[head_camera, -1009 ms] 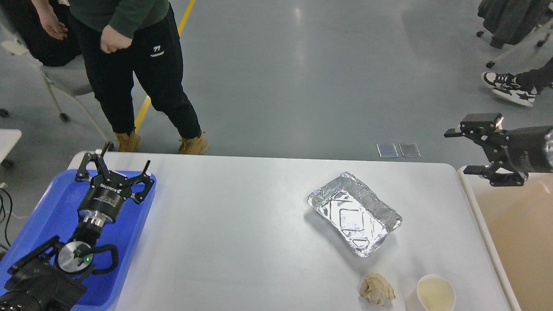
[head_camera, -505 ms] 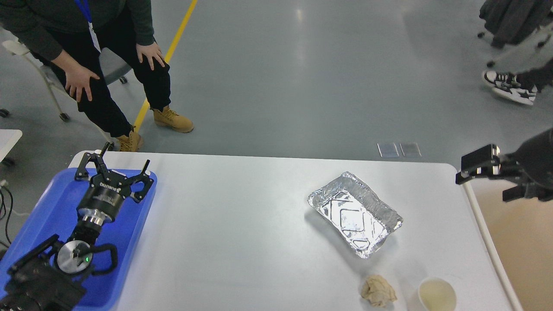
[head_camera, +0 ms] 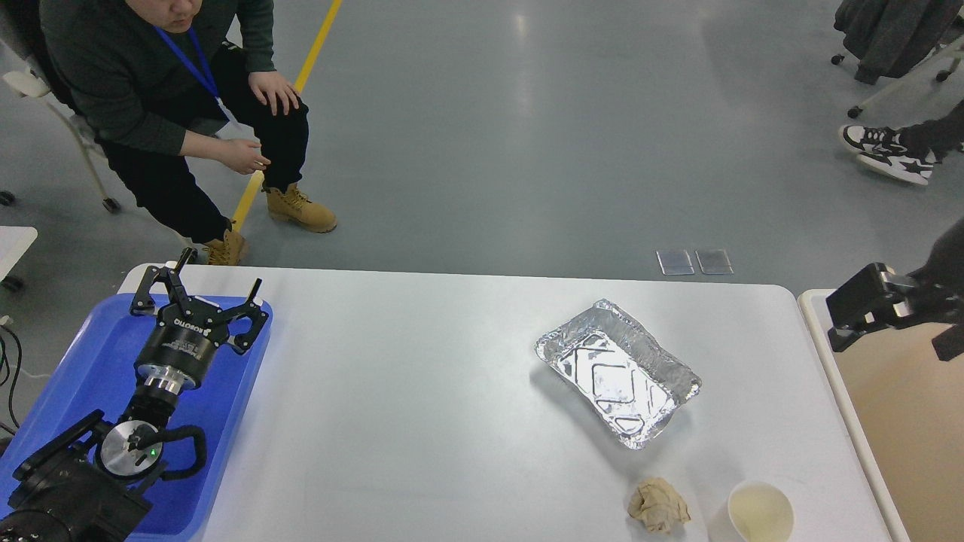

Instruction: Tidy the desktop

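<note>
The white desktop (head_camera: 452,391) fills the lower view. On it lie an empty foil tray (head_camera: 617,373), a crumpled brown paper ball (head_camera: 657,506) and a white paper cup (head_camera: 761,512) at the front right. My left gripper (head_camera: 202,290) is open and empty over the blue tray (head_camera: 83,361) at the left. My right gripper (head_camera: 892,331) is open and empty at the right edge, over the rim of the beige bin (head_camera: 904,421), partly cut off by the frame.
A person (head_camera: 173,90) sits on a chair beyond the table's far left corner. Another person's shoes (head_camera: 885,154) show at the far right. The blue tray overhangs the desktop's left edge; the beige bin stands against its right edge.
My right gripper has risen and drawn back to the right, over the beige bin's rim. The person at the far left has sat down. My left arm has not moved.
</note>
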You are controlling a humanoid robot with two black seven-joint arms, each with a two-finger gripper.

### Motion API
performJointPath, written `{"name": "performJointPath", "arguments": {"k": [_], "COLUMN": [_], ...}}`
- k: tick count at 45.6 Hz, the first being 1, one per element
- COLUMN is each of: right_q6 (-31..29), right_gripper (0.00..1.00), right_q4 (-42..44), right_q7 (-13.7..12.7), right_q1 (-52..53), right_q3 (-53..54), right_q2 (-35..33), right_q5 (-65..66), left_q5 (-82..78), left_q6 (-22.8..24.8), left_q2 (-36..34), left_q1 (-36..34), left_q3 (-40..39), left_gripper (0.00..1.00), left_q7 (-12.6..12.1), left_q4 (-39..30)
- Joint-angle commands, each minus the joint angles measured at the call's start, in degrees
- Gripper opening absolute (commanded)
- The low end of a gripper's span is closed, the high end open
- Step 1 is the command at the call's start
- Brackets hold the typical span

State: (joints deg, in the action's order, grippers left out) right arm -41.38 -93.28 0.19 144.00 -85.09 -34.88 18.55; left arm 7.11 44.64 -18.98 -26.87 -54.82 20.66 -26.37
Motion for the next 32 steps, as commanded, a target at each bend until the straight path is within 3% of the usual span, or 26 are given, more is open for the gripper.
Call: {"name": "performJointPath", "arguments": {"k": [1,11,32], "right_q6": [-3.6,-3.6,-3.6], "right_gripper": [1.0,1.0,1.0], "right_q4": [-2.9,-6.7,-6.7], "right_q7": [0.2,0.2,0.2], "right_q1": [5.7,11.0,16.7], "right_q3": [-3.9,-5.9,-5.1], "right_q2": [1.5,1.0,0.3], "right_q5": [1.5,1.7,1.8], "left_q5": [0.0,0.0,0.0], "left_q6": [0.0,0.0,0.0], "left_q2": [0.0,0.0,0.0], "left_q1": [0.1,0.1,0.2], "left_q3": [-0.3,-0.3,-0.3], "left_gripper": [0.99,0.99,0.99], "left_q7": [0.0,0.0,0.1], "left_q4": [0.0,0.0,0.0]}}
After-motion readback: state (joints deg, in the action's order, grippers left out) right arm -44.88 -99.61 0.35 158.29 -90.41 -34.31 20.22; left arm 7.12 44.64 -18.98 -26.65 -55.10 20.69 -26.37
